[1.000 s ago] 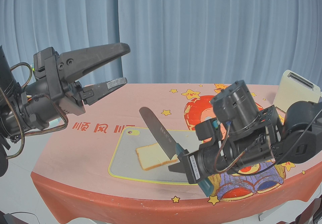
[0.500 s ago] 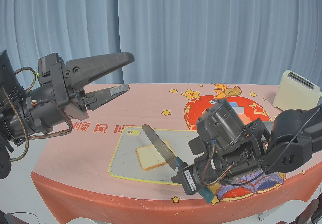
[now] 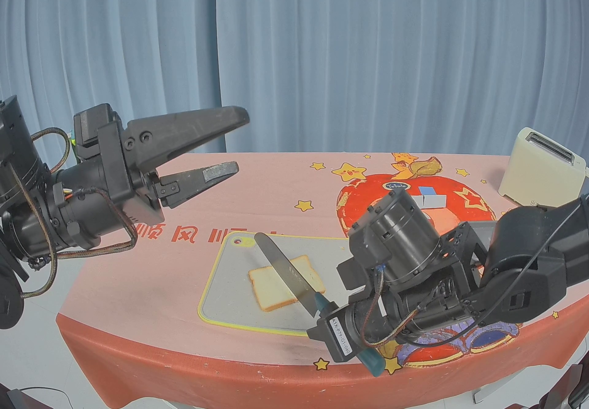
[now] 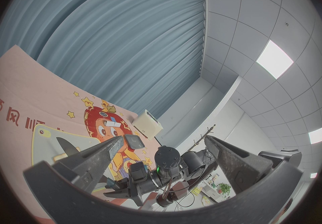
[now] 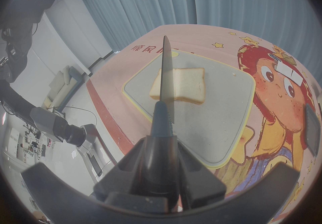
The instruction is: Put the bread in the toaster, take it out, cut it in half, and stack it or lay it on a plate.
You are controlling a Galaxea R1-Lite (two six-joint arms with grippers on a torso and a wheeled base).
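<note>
A slice of bread [image 3: 277, 285] [image 5: 186, 83] lies flat on the grey cutting board [image 3: 230, 294] [image 5: 218, 114]. My right gripper [image 3: 334, 321] [image 5: 161, 164] is shut on the teal handle of a knife [image 3: 285, 266] [image 5: 165, 66], at the board's near right edge. The blade lies slanted across the middle of the bread, edge down. The cream toaster [image 3: 543, 168] [image 4: 147, 124] stands at the table's far right. My left gripper [image 3: 224, 143] [image 4: 164, 149] hangs open and empty, high above the table's left side.
The table [image 3: 153, 269] carries a pink cloth with a cartoon print and stars. A blue curtain hangs behind it. The table's front edge runs just below the board.
My right gripper has dropped and drawn toward the table's front edge, bringing the raised blade down across the bread. The left gripper has drifted slightly right.
</note>
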